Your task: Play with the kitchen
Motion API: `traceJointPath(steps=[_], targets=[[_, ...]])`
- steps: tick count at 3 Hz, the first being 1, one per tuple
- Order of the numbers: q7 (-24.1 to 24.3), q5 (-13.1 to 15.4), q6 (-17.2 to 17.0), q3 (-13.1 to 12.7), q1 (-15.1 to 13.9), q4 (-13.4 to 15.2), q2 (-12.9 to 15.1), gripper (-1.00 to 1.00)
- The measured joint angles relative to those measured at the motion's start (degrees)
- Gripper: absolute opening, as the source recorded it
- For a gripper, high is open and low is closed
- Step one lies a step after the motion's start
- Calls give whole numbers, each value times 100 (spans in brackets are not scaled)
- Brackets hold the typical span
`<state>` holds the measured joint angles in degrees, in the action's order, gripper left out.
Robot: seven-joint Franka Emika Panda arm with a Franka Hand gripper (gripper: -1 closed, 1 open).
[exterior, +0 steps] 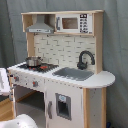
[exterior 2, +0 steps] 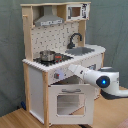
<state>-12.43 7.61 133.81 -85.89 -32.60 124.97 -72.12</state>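
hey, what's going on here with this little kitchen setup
A robot arm is reaching toward the front of a toy kitchen, near the knob panel just above the oven door, which looks tipped partly open. Its fingertips are hidden against the panel. A small steel pot sits on the hob, beside the sink with its black faucet. The microwave and grey hood sit untouched above.

The first exterior view faces the kitchen (exterior: 60, 65) from its front and off to the sink end, close enough that the unit fills the frame. The second exterior view looks from the opposite front corner, slightly farther back, with the arm (exterior 2: 97, 79) at lower right. Both exterior views share hob, sink, hood.
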Motion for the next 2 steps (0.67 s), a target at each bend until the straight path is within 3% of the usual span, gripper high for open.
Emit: traceJointPath(steps=[2], targets=[[-983,-498,-467,446,184,13,479,100]])
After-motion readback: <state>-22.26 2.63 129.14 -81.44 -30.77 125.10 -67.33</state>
